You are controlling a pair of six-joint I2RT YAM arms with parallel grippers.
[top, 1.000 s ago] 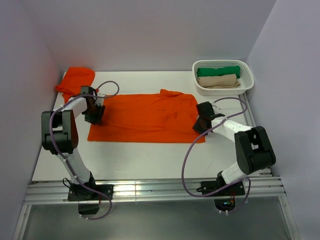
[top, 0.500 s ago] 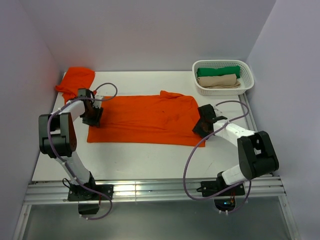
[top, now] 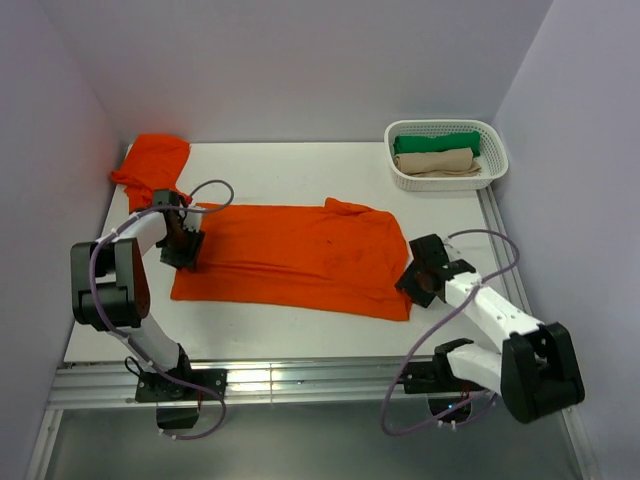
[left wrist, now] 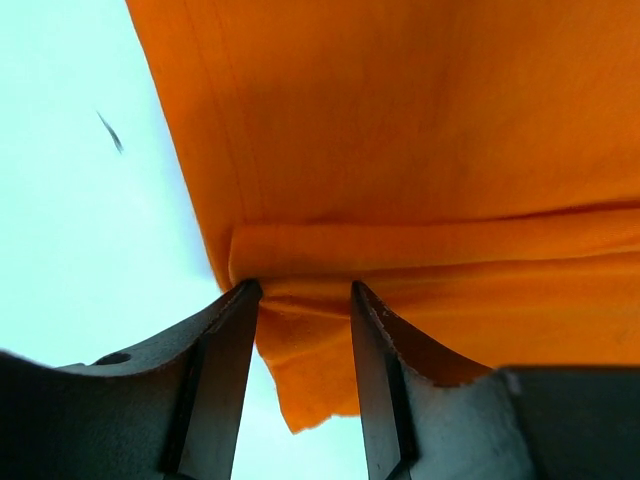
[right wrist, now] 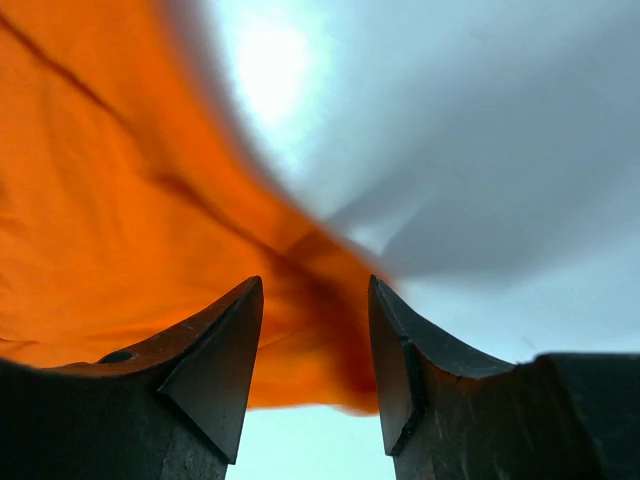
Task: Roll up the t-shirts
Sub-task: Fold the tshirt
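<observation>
Spread t-shirt (top: 300, 258) between left claw (top: 181, 250) and right claw (top: 419, 278).

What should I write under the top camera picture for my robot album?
Two robot arms reach opposite ends of a flat orange t-shirt, left pincer and right pincer, beside a white basket of folded clothes.

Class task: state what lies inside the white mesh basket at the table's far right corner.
The basket holds a green folded cloth and a beige one. Anything beneath them is hidden.

the top view looks down from above and behind the arms, while both wrist views sit close over the same spread t-shirt (top: 295, 255).
</observation>
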